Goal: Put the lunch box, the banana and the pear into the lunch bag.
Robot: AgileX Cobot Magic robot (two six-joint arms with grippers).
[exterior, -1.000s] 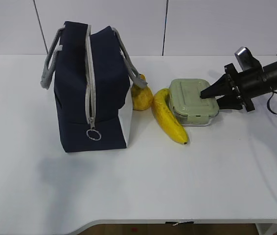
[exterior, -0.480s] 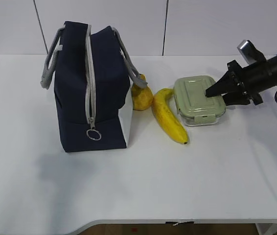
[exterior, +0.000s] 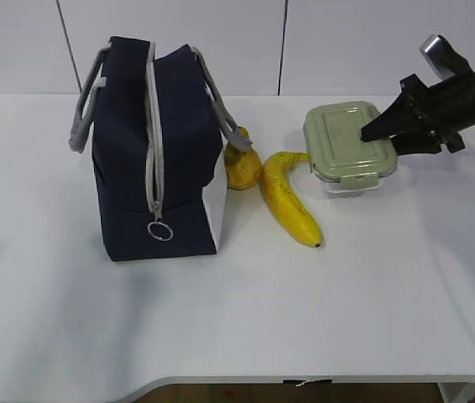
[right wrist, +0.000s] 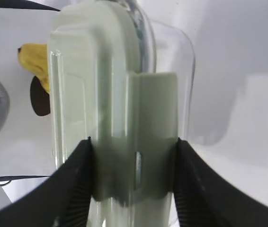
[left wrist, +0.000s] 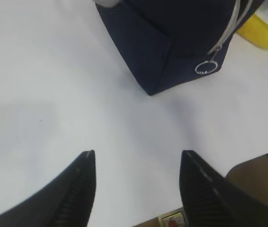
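Far left, my left claw (left wrist: 136,158) hangs over bare table (exterior: 321,319), fingers wide apart, nothing between them; only their dark tips show in the wrist view, and the outside camera doesn't catch this arm at all.

Next, the bag (exterior: 153,143) stands upright on the table, zipper (exterior: 153,134) running down the end facing the camera, ring pull (exterior: 161,232) dangling low. The zipper looks closed along what I can see, so the inside is hidden. The left wrist camera cuts the bag off at the top, showing just a lower corner.

Right behind the bag's handle (exterior: 219,105), the pear (exterior: 242,164) sits tucked against the bag, partly hidden by it. Just beside it lies the banana (exterior: 288,201), flat on the table, one end up near the box.

And the box (exterior: 348,147): off the table, tilted, green lid on, with my right claw (exterior: 378,133) clamped on its right edge. In the right wrist view both fingers (right wrist: 75,184) press either side of the lid's latch tab, box filling the frame, its far end cut off. A bit of pear peeks past on the left there, blurred. The arm runs off the frame's right edge.
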